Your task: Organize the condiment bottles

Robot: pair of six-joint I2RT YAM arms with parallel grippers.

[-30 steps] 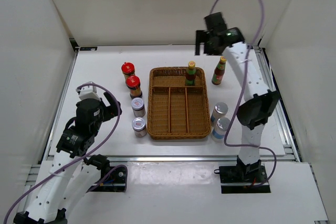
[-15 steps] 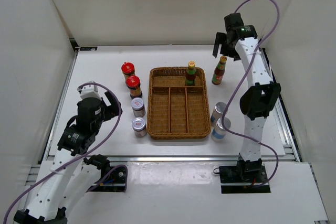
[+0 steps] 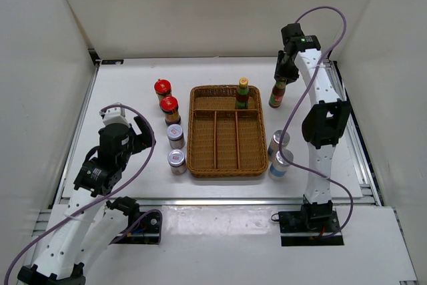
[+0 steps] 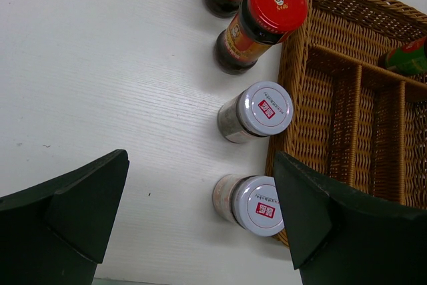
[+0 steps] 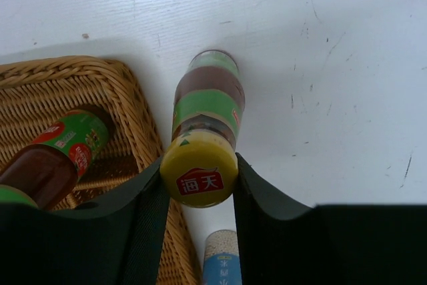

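Top, left-wrist and right-wrist views of the sorting scene. The right gripper (image 3: pixel 281 77) is reaching to the far right of the white table (image 3: pixel 127 98), and its fingers (image 5: pixel 137 221) are pinching the cap of a yellow-capped bottle (image 5: pixel 203 118) from both sides, in contact with it. This bottle is standing upright on the table just beside the far right corner of the wicker tray (image 3: pixel 225 165), outside its rim. A second yellow-capped bottle (image 3: pixel 242 94) is standing in the tray's far crosswise compartment, toward its right end. The three long near compartments are showing bare wicker. Two red-capped jars (image 3: pixel 162 89) (image 3: pixel 169 107) are standing close together left of the tray's far corner, and two silver-lidded brown jars (image 4: pixel 257 111) (image 4: pixel 250 203) are standing in line nearer the arm bases, the nearer of these just beside the tray's left wall. Two blue-white-labelled jars (image 3: pixel 279 143) (image 3: pixel 281 163) are standing next to each other on the table right of the tray's near corner. The left gripper (image 3: pixel 139 135) is hanging above the table left of the brown jars, its jaws spread wide and holding nothing.
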